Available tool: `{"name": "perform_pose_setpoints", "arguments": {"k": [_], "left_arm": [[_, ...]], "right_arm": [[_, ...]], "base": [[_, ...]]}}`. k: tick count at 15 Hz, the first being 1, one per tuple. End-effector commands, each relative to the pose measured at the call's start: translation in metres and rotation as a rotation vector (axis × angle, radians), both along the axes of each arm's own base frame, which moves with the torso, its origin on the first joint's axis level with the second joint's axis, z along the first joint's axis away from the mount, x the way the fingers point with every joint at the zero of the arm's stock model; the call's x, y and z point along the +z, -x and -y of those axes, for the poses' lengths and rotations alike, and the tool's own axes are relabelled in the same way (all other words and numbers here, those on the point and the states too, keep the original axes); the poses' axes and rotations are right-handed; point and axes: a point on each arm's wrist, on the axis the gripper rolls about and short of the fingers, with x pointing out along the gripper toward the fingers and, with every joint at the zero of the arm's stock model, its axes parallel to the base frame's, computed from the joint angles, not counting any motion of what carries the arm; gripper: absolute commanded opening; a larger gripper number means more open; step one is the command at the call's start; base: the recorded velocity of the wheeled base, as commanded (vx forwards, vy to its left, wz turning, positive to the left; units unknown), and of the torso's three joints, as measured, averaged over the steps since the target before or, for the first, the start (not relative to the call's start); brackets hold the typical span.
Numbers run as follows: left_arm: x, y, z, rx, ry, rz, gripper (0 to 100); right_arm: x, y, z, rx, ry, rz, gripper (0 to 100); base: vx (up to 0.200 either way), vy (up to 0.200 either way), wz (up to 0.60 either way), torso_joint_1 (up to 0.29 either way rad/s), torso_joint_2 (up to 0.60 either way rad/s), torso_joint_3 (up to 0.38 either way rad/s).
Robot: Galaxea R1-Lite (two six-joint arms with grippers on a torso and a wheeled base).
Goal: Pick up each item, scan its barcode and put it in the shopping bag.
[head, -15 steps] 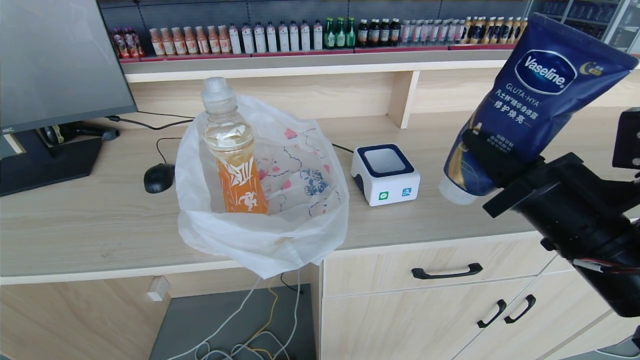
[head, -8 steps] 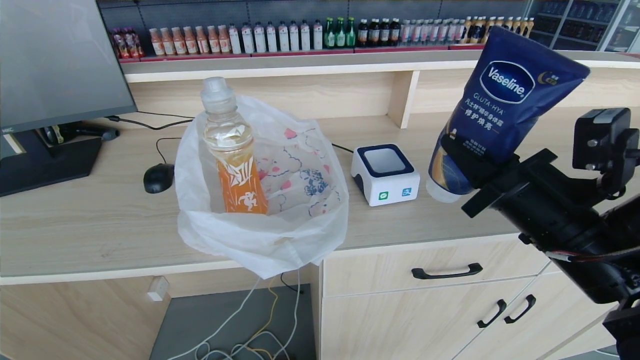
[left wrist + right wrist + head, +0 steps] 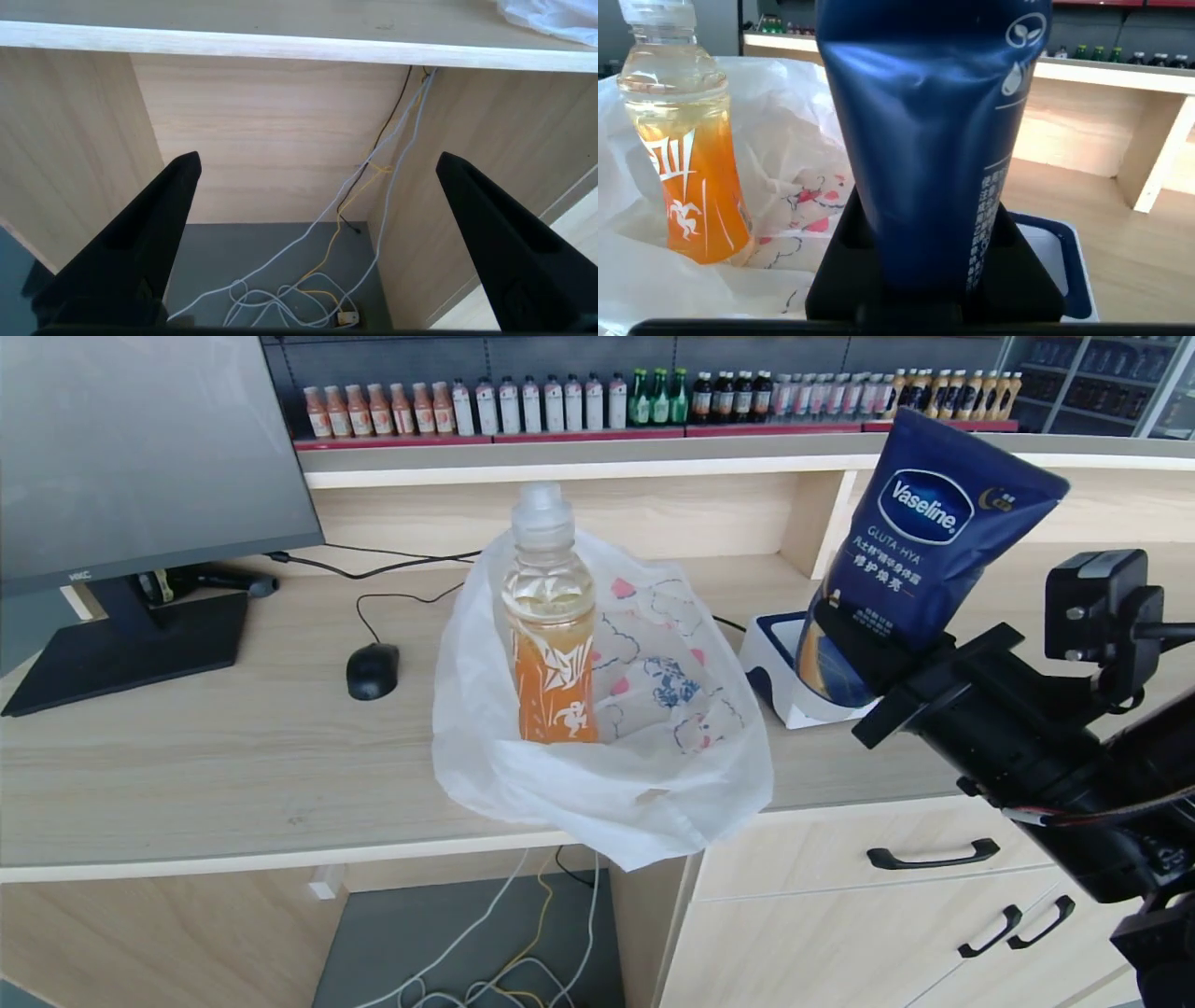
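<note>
Right gripper [image 3: 873, 658]: my jaws are clenched on the lower part of the blue tube [image 3: 924, 551], cap end down, flat end tilted up and away from me. The tube's lower end sits in front of the white scanner [image 3: 780, 681] on the counter [image 3: 187, 756]; whether they touch, I cannot tell.

Left gripper [image 3: 318, 163]: jaws spread wide and holding nothing, low in front of the counter, facing the cables [image 3: 308, 280] underneath.

Shopping bag [image 3: 653, 775]: open on the counter just beside the scanner, its front drooping over the edge. An orange drink bottle [image 3: 553, 644] stands upright inside.

Mouse [image 3: 372, 670] and monitor [image 3: 140, 448] to the bag's left
</note>
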Motion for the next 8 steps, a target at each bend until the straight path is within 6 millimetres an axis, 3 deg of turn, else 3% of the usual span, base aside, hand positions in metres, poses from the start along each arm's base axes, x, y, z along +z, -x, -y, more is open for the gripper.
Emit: {"name": "perform_pose_setpoints", "arguments": {"k": [1,8], "left_arm": [[0.0000,0.0000,0.0000,0.000,0.000,0.000,100],[0.0000,0.0000,0.0000,0.000,-0.003,0.000,100]], "right_arm": [[-0.0003,0.0019,0.0021,-0.002,-0.001,-0.001,0],[0.0079,-0.0063,-0.0010,-0.005,-0.022,0.029,0]], "base": [[0.000,0.200,0.00,0.002,0.00,0.002],[0.000,0.000,0.00,0.000,0.00,0.000]]}}
